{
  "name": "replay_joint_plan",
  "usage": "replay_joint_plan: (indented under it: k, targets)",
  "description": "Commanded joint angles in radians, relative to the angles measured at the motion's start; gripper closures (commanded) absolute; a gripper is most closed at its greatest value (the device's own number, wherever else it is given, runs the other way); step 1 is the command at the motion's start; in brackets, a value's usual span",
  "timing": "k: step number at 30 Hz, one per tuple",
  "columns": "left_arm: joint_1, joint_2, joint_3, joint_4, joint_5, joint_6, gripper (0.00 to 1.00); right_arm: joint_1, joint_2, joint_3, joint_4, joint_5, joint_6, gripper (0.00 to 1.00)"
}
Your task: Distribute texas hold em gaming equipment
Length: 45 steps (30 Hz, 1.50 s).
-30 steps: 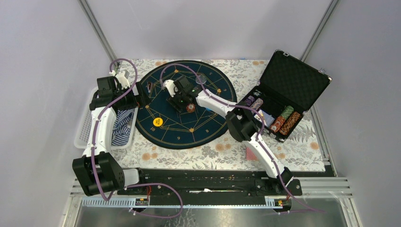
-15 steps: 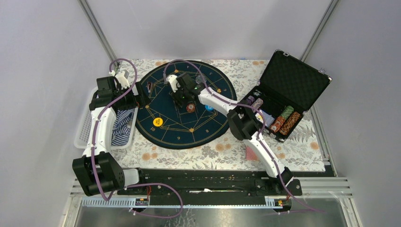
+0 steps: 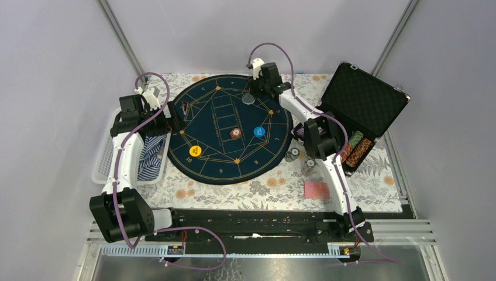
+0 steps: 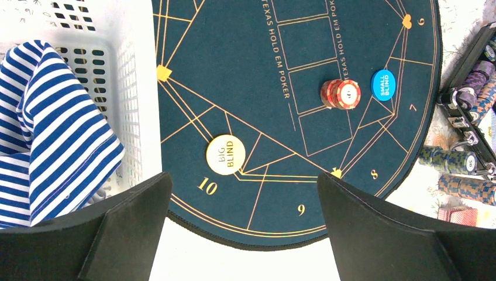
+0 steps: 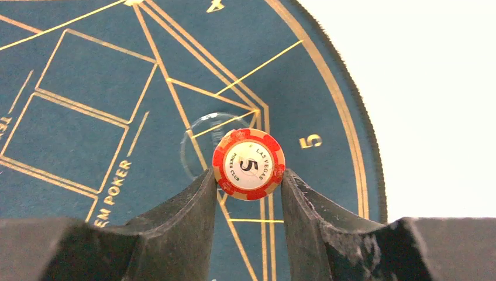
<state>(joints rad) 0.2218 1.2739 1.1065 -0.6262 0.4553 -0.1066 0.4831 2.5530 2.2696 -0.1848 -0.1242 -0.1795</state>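
Over round dark-blue mat (image 5: 70,88), right jaws clamp red-striped poker chip (image 5: 248,164) by rim, likely light, slippery; left jaws gape.

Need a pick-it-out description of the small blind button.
On the round dark-blue mat, find the red chip stack at the centre. Just to its right lies the small blind button: flat, bright blue, unlike the yellow big blind button.

The mat (image 4: 234,58) reads TEXAS HOLD EM POKER, with 5 to 10 along its rim. On it, the yellow button (image 4: 226,154) says BIG BLIND, the blue button (image 4: 383,85) SMALL BLIND. The red chip (image 5: 248,164) near the mat's 5 reads LAS VEGAS POKER CLUB 5.
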Motion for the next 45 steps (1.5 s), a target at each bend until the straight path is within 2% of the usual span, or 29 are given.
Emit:
replay_joint_plan:
  k: [1,23,31,37,39,45]
  targets:
    - [0.005,0.001,0.018,0.05,-0.003,-0.007,0.01,-0.014,-0.031,0.049,0.131,0.012,0.013,0.59]
    - [0.008,-0.007,0.017,0.046,-0.008,-0.005,0.01,-0.025,0.177,0.128,0.421,0.063,-0.041,0.63]
    - [0.007,-0.008,0.015,0.044,-0.01,-0.005,0.01,-0.025,0.216,0.134,0.484,0.063,-0.049,0.57]
    - [0.008,-0.011,0.014,0.042,-0.008,-0.005,0.01,-0.024,0.23,0.133,0.503,0.057,-0.053,0.57]
    - [0.008,-0.014,0.013,0.043,-0.006,-0.005,0.01,-0.024,0.231,0.133,0.504,0.059,-0.052,0.54]
    - [0.01,-0.019,0.012,0.041,-0.01,-0.003,0.01,-0.024,0.214,0.129,0.495,0.053,-0.043,0.33]
